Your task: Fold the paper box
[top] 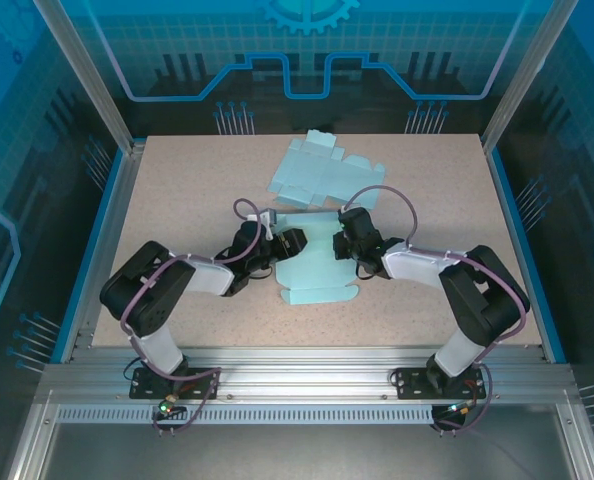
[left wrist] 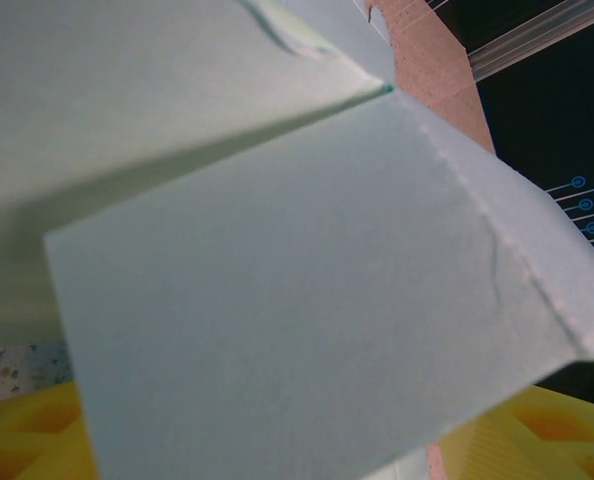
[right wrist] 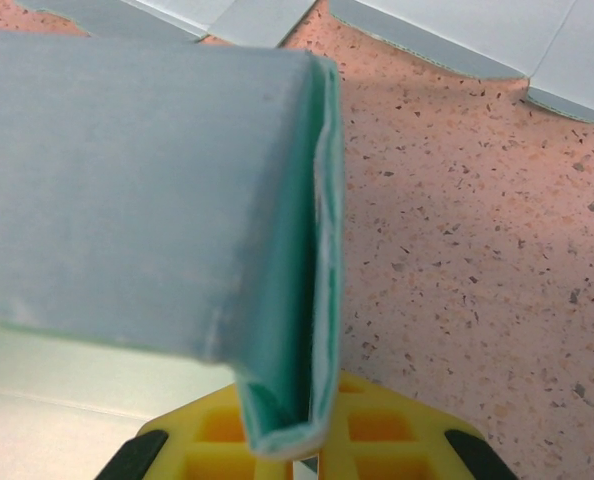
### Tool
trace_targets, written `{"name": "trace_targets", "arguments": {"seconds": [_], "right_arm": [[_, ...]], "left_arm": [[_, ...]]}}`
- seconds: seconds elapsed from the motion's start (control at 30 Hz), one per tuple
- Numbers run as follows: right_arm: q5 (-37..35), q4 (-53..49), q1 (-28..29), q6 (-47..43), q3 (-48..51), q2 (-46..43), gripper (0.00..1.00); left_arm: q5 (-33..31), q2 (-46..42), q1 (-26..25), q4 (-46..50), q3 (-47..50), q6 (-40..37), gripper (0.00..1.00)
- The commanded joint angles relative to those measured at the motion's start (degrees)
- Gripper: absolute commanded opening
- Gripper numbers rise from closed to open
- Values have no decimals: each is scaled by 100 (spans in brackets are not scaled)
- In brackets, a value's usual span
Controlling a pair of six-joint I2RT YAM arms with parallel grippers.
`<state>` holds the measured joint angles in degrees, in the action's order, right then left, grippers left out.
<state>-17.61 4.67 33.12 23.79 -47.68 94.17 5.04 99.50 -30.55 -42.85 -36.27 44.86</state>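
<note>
Left wrist: paper box [left wrist: 307, 280] across L tool [top: 288, 242], grip unclear; R tool [right wrist: 302, 440] tight on its fold.

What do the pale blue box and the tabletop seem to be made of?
The box looks like thin matt card or stiff paper: it holds sharp creases. The tabletop looks like hard speckled laminate or composite, pinkish with dark flecks; which is unclear.
</note>
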Motion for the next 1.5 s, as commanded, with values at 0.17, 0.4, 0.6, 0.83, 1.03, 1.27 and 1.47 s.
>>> {"name": "trace_targets", "arguments": {"seconds": [0.17, 0.4, 0.6, 0.83, 1.03, 1.27, 1.47], "right_arm": [[84, 87, 168, 103, -79, 77, 11], [-6, -1, 168, 122, -154, 108, 11], [0, -25, 167, 96, -197, 133, 11], [68, -38, 163, 71, -198, 137, 10], [138, 33, 168, 48, -151, 137, 10], [215, 114, 183, 74, -92, 163, 10], [244, 122, 193, 36, -4, 121, 10]], "left_arm": [[187, -404, -83, -99, 146, -208, 71], [-28, -1952, -100, 1042, 821, -580, 74], [-485, -3506, -170, 2473, 1112, -760, 76], [-1847, -4563, 222, 4405, 602, -1373, 78], [-1910, -4329, 1277, 4913, 113, -1656, 74], [-1540, -3295, 2092, 4425, -251, -1630, 61], [-790, -2265, 2272, 3268, -327, -1350, 51]]}}
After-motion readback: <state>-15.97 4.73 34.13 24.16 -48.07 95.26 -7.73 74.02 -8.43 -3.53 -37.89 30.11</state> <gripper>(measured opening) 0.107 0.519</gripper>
